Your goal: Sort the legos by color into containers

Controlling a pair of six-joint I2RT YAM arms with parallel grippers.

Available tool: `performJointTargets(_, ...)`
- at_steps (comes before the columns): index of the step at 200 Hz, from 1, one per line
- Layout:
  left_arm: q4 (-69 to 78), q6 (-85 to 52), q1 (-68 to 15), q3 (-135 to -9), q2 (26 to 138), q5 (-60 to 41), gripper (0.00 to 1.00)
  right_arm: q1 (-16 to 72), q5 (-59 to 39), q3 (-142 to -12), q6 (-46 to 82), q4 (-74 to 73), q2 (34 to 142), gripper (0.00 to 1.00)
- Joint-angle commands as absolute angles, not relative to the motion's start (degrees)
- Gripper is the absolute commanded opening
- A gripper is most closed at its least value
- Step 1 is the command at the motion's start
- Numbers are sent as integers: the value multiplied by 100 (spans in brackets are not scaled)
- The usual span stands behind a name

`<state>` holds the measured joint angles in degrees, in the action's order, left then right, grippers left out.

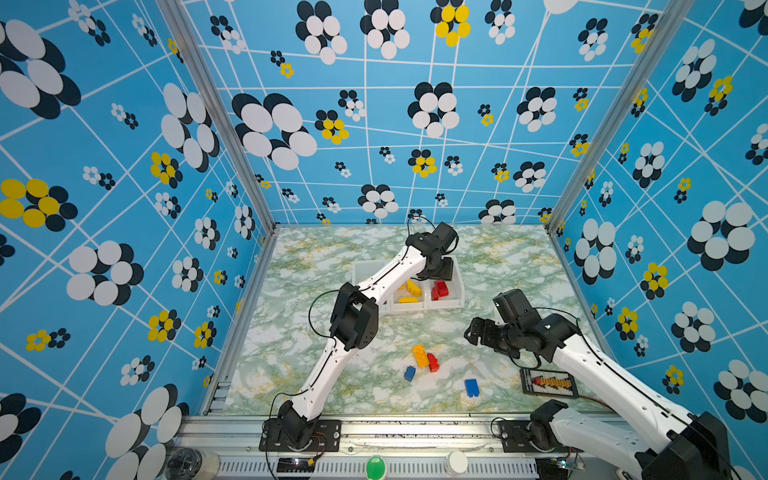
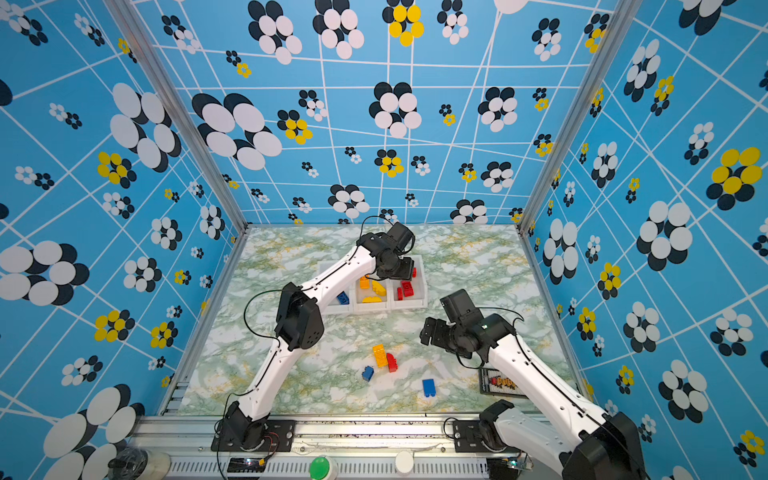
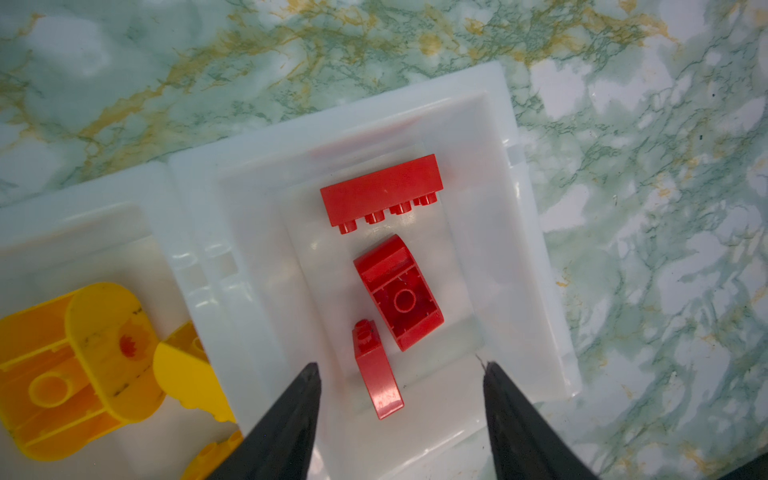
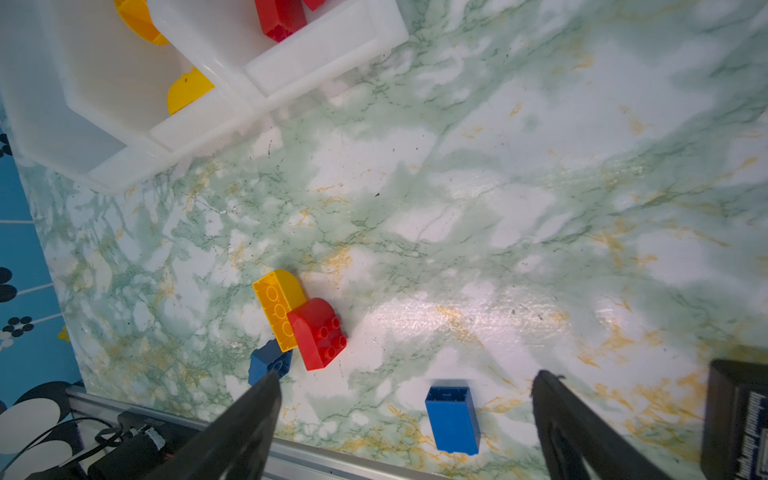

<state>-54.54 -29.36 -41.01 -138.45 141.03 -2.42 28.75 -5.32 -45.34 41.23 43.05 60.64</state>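
Legos, loose on the bench (image 1: pixel 498 257): four pieces near the front.
- Yellow brick (image 1: pixel 420 355) and red rounded brick (image 1: pixel 433 362) lie touching, side by side.
- Small blue brick (image 1: pixel 409 372) sits just beside the yellow one.
- Larger blue brick (image 1: pixel 471 387) lies apart, toward the black bead tray (image 1: pixel 548 382).

Legos, binned: the containers (image 2: pixel 409 305) are three white bins joined in a row, farther back on the bench.
- Right-hand bin in both top views holds three red pieces. The long red brick (image 3: pixel 380 193) lies on its side. The red arched brick (image 3: pixel 399 293) lies hollow side up. The small red slope piece (image 3: pixel 376 374) lies flat on the bin floor.
- Middle bin holds several yellow pieces (image 3: pixel 83 365).
- Left-hand bin shows one blue piece (image 2: pixel 343 297) in a top view; the left arm hides the rest.

Left tool (image 3: pixel 400 368): above the red bin, jaws parted and empty. The small red slope piece lies below the gap, clear of both fingers.

Right tool (image 4: pixel 408 375): above the front of the bench, jaws spread wide, holding and touching nothing. In the wrist view the larger blue brick shows between the fingers, resting on the bench.
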Motion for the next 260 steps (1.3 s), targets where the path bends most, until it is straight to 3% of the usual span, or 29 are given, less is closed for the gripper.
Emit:
performJointTargets(1, -5438, -2970, -4174, -13947, 13643, -367, 66, 2848, -657, -4475, 4002, 4489, 6142, 96)
performJointTargets(60, -4543, -3264, -4160, -12124, 12324, -552, 72, 3043, -526, -4224, 3898, 4840, 6044, 96)
performJointTargets(146, -3623, -3553, -3752, -9026, 10198, -916, 78, 4235, 113, -3964, 4579, 5253, 6053, 92)
performJointTargets(260, -3436, -3642, -3166, -7186, 8725, -1132, 84, 5108, 272, -3903, 5144, 4738, 7056, 80)
